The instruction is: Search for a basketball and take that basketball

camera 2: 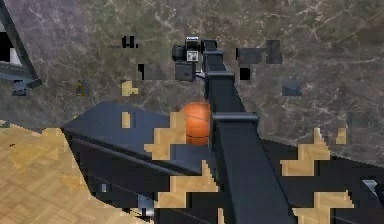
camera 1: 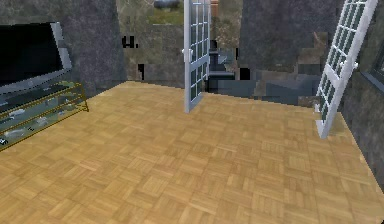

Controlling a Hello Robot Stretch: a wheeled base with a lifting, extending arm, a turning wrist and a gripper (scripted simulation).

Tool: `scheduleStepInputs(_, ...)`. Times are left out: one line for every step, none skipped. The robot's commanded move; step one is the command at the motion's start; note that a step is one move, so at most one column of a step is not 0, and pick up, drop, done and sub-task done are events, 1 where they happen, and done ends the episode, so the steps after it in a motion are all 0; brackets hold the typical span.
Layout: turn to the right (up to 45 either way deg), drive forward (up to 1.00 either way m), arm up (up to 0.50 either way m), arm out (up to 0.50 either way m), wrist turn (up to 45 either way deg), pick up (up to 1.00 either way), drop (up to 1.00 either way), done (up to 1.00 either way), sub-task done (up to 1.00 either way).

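Forward view takes in a wide parquet floor [camera 1: 200, 165] that runs to a far wall of dark stone [camera 1: 280, 35]. A television [camera 1: 30, 50] on a glass stand [camera 1: 40, 105] is at the left, and two white paned doors [camera 1: 197, 55] stand farther off. In the arm side view a dark low cabinet [camera 2: 105, 135] lies near, and the arm [camera 2: 238, 150] reaches out across it toward the far wall. The basketball [camera 2: 193, 122], round and orange, sits on the cabinet's top against the arm's left edge, partly hidden by it. The gripper [camera 2: 187, 50] is farther out than the ball, before the wall. Its far end is too small to make out, so I cannot tell how its fingers are set or whether it holds anything. By my reading, the ball lies nearer than the gripper and just left of the arm's line, so the reach looks too long. Pulling the arm in seems called for, though their relative heights cannot be judged.
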Motion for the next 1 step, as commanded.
scheduleStepInputs(0.0, 0.0, -0.28, 0.0, 0.0, 0.0, 0.0, 0.0, 0.0)
